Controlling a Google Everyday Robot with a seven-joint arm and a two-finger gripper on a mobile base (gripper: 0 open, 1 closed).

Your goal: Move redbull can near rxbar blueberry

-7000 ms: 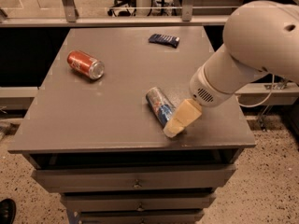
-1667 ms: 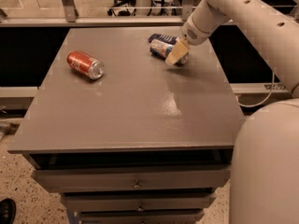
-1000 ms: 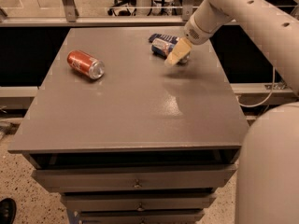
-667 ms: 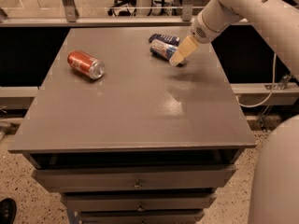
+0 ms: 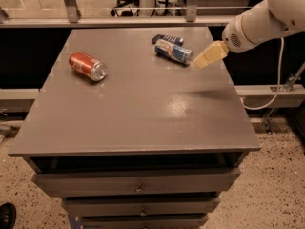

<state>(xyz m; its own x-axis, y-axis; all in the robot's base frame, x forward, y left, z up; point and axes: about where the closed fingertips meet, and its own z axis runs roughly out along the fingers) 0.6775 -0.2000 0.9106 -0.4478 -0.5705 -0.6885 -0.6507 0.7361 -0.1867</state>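
The grey table [image 5: 143, 113] stands on a stack of drawers [image 5: 138, 182], and its near half carries nothing. Toward the far left, a short red-orange can [image 5: 87, 66] lies on its side, well apart from everything else.

Toward the far right lies the redbull can [image 5: 174, 51], also on its side and angled, with its silver top pointing right. Its body is slim, blue and silver, with a red mark mid-body. Just behind it, touching or nearly so, the rxbar blueberry [image 5: 167, 38] lies flat in its dark navy wrapper, partly hidden by the can.

The tan gripper [image 5: 206, 57] hangs just right of the can's top, not holding it. Whether it is apart or together cannot be told. The white arm [image 5: 267, 15] reaches in from the right, and nothing lies between gripper and can.
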